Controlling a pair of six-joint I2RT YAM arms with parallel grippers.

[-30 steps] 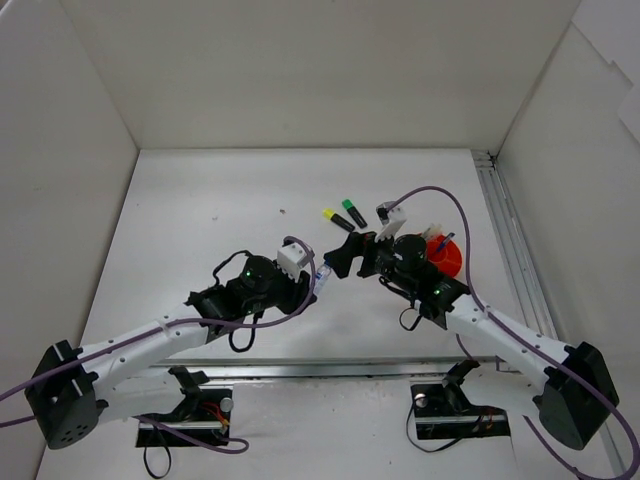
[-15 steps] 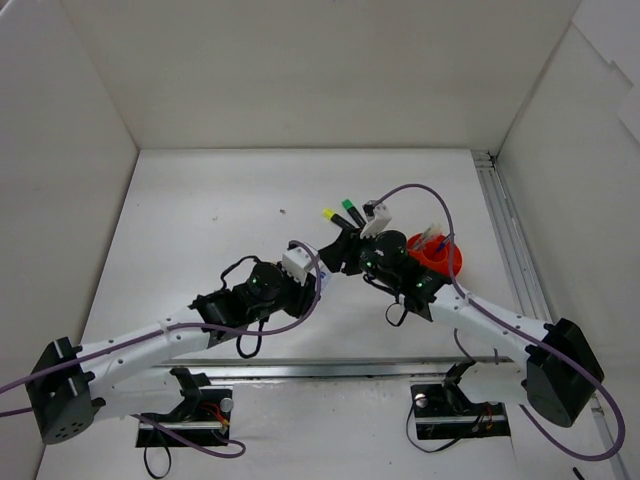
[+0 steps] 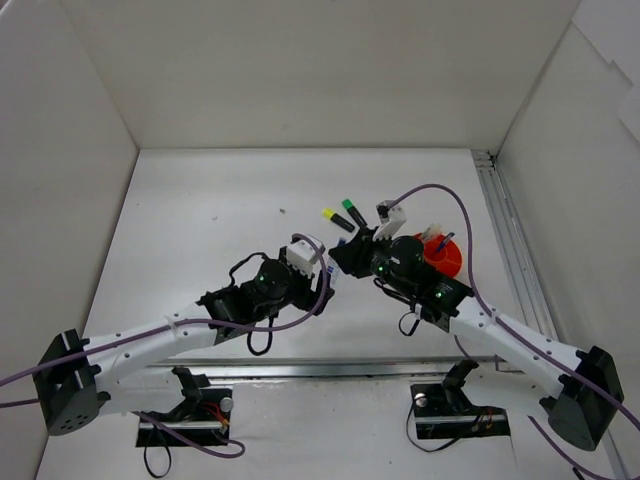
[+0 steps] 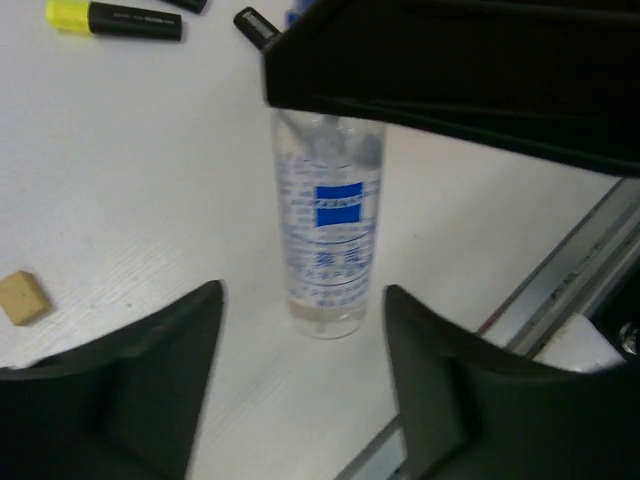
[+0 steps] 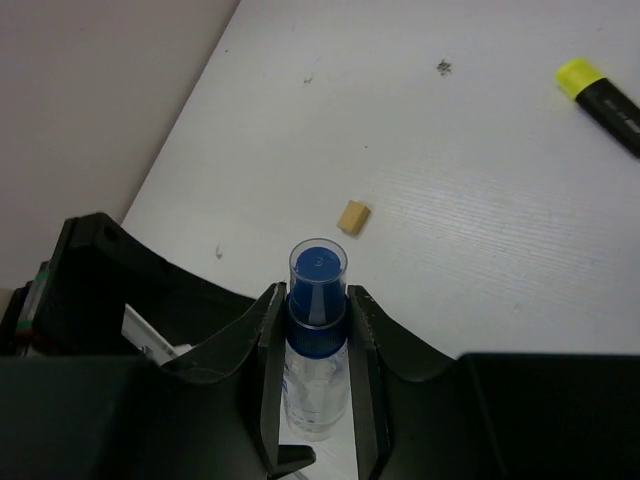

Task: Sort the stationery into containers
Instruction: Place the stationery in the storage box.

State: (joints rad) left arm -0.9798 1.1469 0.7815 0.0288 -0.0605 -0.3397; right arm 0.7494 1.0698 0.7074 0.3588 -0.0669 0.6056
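Note:
A clear blue-capped tube (image 5: 318,275) stands upright between the two grippers above the table's middle. My right gripper (image 5: 315,298) is shut on its blue collar just under the cap. In the left wrist view the tube (image 4: 330,230) shows its printed label, and my left gripper (image 4: 302,305) is open, with its fingers spread apart from the tube's base. From above, the left gripper (image 3: 318,268) and the right gripper (image 3: 340,255) meet nose to nose. The orange-red pot (image 3: 447,258) sits just right of the right wrist, with pens standing in it.
A yellow-capped highlighter (image 3: 336,219) and a green-capped highlighter (image 3: 353,211) lie on the table behind the grippers. A small tan block (image 5: 352,217) lies on the table near the tube. A metal rail (image 3: 510,240) runs along the right side.
The right gripper has closed onto the tube's collar. The left gripper, which held the tube before, has opened and let go of it.

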